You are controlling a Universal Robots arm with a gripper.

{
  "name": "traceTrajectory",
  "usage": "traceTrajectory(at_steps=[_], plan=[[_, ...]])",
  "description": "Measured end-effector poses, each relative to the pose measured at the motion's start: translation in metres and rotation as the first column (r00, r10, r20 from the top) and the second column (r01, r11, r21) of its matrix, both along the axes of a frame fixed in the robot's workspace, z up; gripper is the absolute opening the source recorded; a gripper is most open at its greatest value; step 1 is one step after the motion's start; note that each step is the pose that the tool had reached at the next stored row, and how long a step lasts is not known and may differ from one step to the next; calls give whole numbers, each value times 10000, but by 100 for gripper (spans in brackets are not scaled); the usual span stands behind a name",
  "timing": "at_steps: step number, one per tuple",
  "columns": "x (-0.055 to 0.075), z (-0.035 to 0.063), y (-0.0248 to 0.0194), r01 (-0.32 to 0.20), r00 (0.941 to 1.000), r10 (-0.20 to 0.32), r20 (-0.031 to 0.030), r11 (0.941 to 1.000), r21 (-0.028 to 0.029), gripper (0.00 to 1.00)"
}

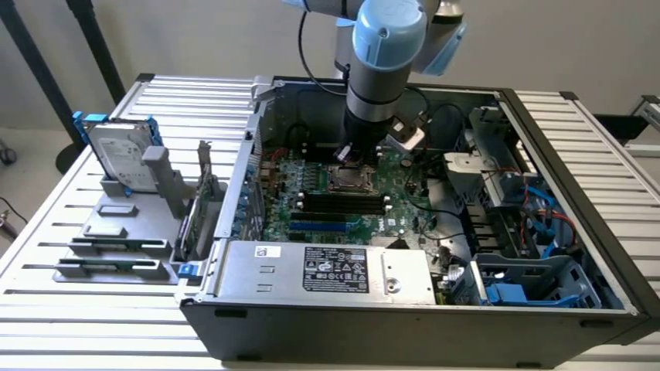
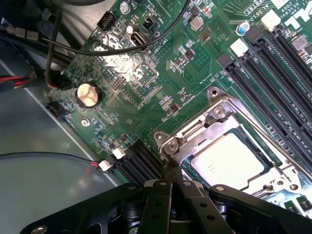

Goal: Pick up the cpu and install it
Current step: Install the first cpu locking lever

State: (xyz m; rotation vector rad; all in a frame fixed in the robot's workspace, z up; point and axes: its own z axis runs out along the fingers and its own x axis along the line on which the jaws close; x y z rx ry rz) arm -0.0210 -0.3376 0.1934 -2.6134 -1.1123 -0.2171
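Note:
The cpu [image 2: 234,158], a flat square chip with a dull silver top, lies in the motherboard socket under the silver metal load frame [image 2: 214,105]. My gripper [image 2: 170,170] hangs just beside the frame's corner, its black fingers [image 2: 158,200] drawn together to a narrow tip by the frame's hinge screws. Nothing shows between them. In the exterior view the gripper [image 1: 348,158] reaches down into the open computer case, right above the socket [image 1: 345,182] on the green motherboard [image 1: 309,216].
Black memory slots [image 2: 273,73] run beside the socket. A coin battery [image 2: 87,94] and black cables [image 2: 48,58] sit nearby. A grey power-supply box [image 1: 330,270] fills the case front. A hard drive in a blue bracket [image 1: 119,151] stands on a grey rack at the exterior view's left.

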Motion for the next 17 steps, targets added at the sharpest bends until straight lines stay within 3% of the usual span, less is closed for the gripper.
traceTrajectory(at_steps=[6, 10, 17], plan=[[0, 0, -3, -1, 10000, 1, -13, 10000, 29, 11], [-1, 75, -25, 0, 10000, 0, -62, 10000, 72, 11], [-48, 211, -131, 3, 10000, -2, -90, 9999, 145, 11]])
